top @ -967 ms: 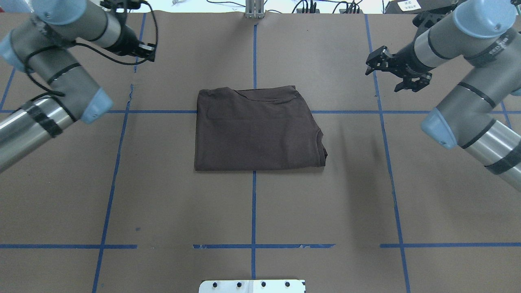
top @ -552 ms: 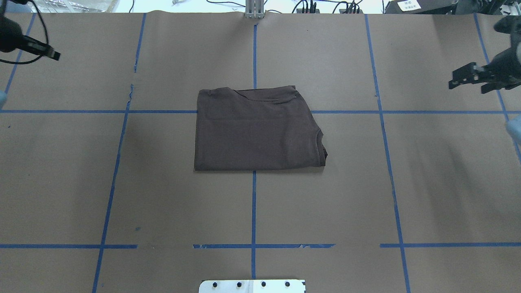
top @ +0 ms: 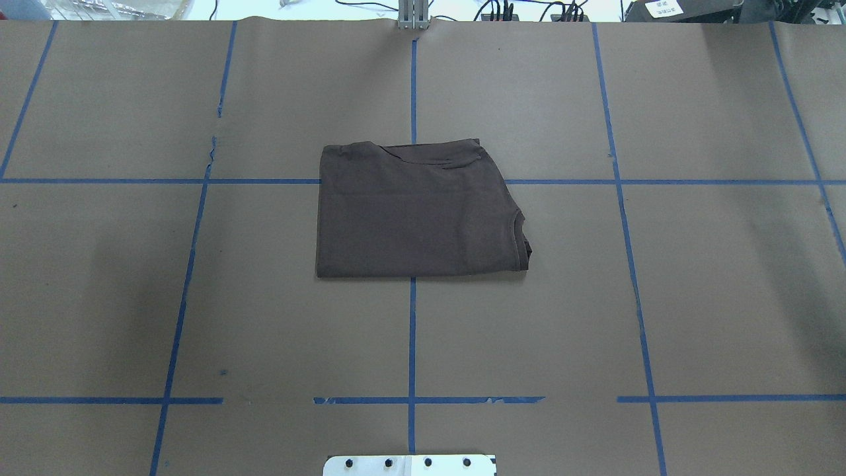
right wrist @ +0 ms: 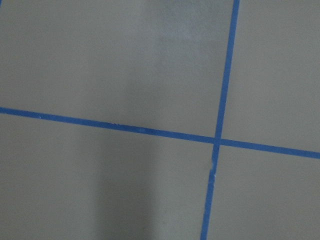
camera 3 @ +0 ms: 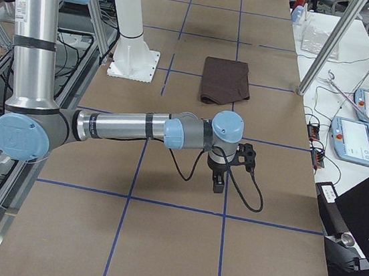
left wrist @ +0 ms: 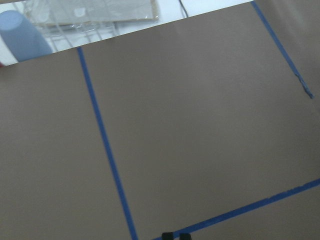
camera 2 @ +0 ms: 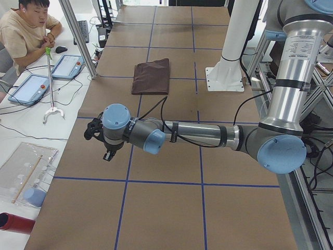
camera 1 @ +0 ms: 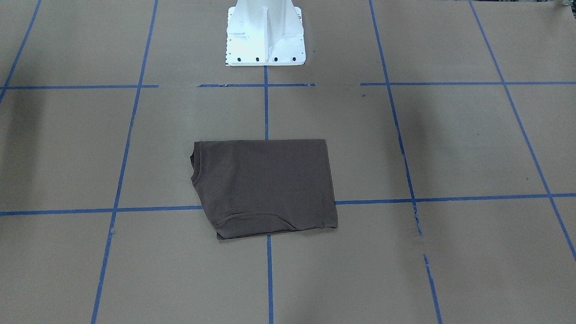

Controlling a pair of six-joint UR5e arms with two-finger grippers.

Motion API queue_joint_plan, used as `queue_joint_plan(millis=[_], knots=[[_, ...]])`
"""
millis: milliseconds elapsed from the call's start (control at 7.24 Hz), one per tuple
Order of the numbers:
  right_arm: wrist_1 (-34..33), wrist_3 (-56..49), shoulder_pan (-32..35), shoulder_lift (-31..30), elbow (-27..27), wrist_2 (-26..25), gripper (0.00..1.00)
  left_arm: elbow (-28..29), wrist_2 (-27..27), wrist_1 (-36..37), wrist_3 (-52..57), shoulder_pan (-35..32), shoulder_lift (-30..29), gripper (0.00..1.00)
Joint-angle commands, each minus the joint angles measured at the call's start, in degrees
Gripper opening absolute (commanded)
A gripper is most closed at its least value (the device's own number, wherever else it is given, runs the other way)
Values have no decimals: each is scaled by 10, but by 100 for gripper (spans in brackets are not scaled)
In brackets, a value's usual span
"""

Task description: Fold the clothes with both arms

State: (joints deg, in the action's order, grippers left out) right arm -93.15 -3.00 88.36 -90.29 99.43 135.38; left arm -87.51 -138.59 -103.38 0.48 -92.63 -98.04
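The dark brown T-shirt [top: 416, 211] lies folded into a flat rectangle at the middle of the table, with the collar at its far edge; it also shows in the front view [camera 1: 265, 186]. Both arms are outside the overhead and front views. In the exterior left view my left gripper [camera 2: 106, 154] hangs over bare paper far from the shirt [camera 2: 152, 75]. Its fingertips [left wrist: 168, 236] sit close together, empty, at the left wrist view's bottom edge. In the exterior right view my right gripper [camera 3: 218, 182] hangs over bare paper, away from the shirt [camera 3: 225, 81]. I cannot tell whether it is open or shut.
Brown paper with a blue tape grid covers the table. The white pedestal base [top: 410, 465] stands at the near edge, also in the front view [camera 1: 265, 36]. An operator [camera 2: 26, 26] sits past the far side. A blue cup [left wrist: 22, 35] stands off the paper's edge.
Both arms have swung outward and left the overhead view, the left one to the left and the right one to the right. The shirt has not moved.
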Motion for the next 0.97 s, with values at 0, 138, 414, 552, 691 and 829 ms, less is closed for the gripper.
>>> queue_joint_plan(millis=[0,138,414,552,691,829], knots=[[-42,-24,9,-12,19,7,100,-117,1,139,35,-16,109,100],[-42,-18,9,-8,17,9,100,-140,43,136,30,-6,131,100],[-40,-18,6,-8,17,7,100,-165,70,181,35,5,140,100],[-39,-18,5,-9,16,4,100,-169,68,179,33,7,145,100],[-39,-19,4,-13,14,3,100,-174,68,178,33,7,145,100],[-39,-20,0,-15,13,2,100,-173,65,177,33,7,145,100]])
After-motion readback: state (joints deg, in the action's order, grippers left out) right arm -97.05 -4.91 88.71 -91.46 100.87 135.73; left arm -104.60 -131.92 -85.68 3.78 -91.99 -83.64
